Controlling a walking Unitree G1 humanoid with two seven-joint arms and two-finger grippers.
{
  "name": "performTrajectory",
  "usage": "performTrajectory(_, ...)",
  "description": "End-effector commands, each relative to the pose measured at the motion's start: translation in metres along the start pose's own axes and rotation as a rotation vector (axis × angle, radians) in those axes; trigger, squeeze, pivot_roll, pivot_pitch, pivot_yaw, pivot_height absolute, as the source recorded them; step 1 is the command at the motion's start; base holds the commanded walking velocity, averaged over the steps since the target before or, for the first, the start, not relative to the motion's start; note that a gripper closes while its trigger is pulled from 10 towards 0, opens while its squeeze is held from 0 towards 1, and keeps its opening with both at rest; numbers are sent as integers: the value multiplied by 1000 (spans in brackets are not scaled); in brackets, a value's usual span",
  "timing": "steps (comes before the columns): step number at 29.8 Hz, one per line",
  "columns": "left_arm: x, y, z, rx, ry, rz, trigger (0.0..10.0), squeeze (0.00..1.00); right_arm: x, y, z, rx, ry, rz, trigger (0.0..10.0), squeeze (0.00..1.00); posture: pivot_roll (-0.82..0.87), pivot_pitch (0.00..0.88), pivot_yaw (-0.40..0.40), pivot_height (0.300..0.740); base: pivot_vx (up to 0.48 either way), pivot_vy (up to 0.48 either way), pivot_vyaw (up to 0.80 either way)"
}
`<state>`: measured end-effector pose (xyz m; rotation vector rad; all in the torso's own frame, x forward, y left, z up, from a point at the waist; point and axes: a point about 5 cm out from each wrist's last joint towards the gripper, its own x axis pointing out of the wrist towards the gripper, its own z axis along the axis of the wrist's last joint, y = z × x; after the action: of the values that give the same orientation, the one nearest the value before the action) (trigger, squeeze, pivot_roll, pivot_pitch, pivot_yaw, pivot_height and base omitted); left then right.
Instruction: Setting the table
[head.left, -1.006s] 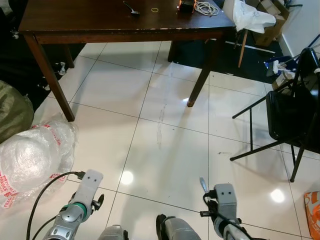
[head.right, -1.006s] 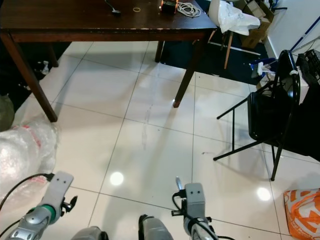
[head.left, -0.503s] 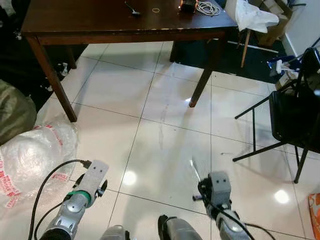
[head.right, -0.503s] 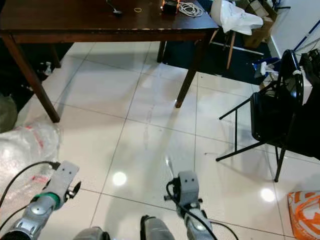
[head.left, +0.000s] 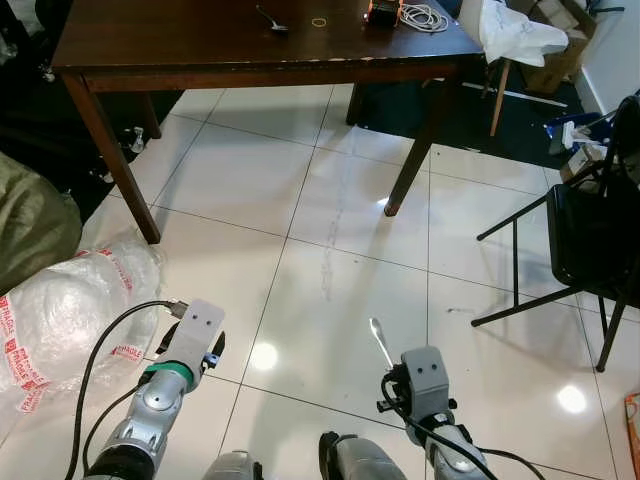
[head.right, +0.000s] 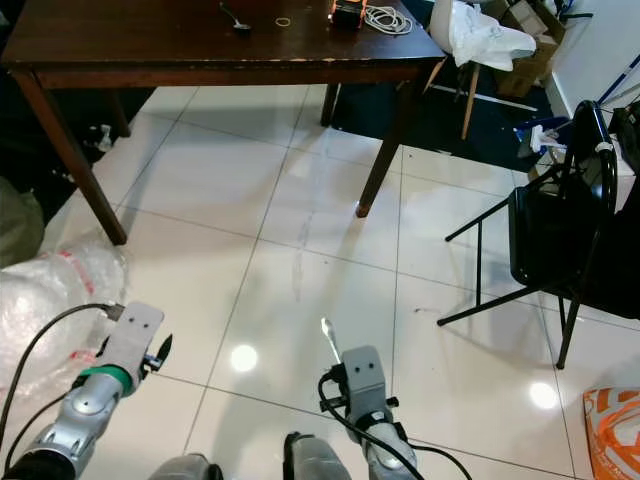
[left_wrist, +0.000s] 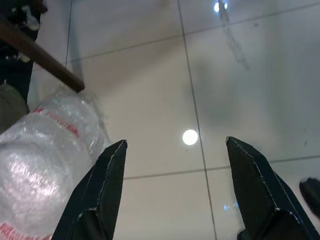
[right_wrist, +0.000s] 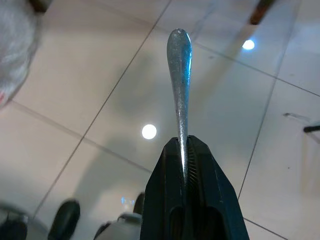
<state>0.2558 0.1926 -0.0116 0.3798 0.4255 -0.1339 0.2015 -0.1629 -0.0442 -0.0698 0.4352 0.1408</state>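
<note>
The spoon (right_wrist: 180, 75), pinched handle-out in the right gripper (right_wrist: 184, 155) at lower centre, points toward the table (head.left: 200, 50) far off at the top; left gripper (left_wrist: 175, 190) spread, empty.

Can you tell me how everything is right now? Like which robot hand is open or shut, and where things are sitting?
Left hand: open, holding nothing, above the floor.
Right hand: shut on a piece of silver cutlery, which sticks out forward.
Wooden table: standing ahead.
Spoon: lying on the table.
Coiled cable: lying on the table.
Black folding chair: unfolded, standing on the right.
Bubble wrap bundle: lying on the floor, left.
</note>
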Motion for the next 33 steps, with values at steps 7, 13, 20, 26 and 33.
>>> performTrajectory(7, 2, -5, 1, 18, -5, -25, 10000, 0, 3, -21, 13, 88, -72, -120, 10000, 0, 55, 33, -17, 740, 0, 0, 0)
performTrajectory(13, 4, -5, 2, 32, -4, -21, 10000, 0, 2, -20, 11, 87, -73, -124, 10000, 0, 48, 30, -12, 740, 0, 0, 0)
performTrajectory(20, 4, -9, 0, 42, 3, -27, 10000, 0, 0, -18, 7, 93, -64, -120, 10000, 0, 43, 21, -12, 740, 282, 0, 0)
performTrajectory(26, 5, -10, 0, 44, 4, -29, 10000, 0, 0, -18, 7, 93, -63, -119, 10000, 0, 43, 18, -10, 740, 372, 0, 0)
performTrajectory(33, 5, -9, 0, 49, 4, -32, 10000, 0, 0, -20, 7, 88, -64, -119, 10000, 0, 44, 15, -8, 740, 370, 0, 0)
